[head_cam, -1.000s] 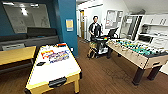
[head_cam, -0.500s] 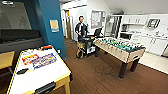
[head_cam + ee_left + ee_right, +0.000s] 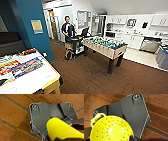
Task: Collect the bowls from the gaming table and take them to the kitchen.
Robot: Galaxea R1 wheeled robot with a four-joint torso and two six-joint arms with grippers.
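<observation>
One yellow colander shows in the right wrist view; the gaming table (image 3: 37, 80) is lower left of the head frame; kitchen (image 3: 140, 30) upper right. Whether the grippers are open or closed cannot be told

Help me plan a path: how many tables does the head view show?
2. The white-topped gaming table, yellow-edged, sits near left; the foosball table stands mid-room, before the kitchen. Others may be hidden behind the teal wall.
</observation>
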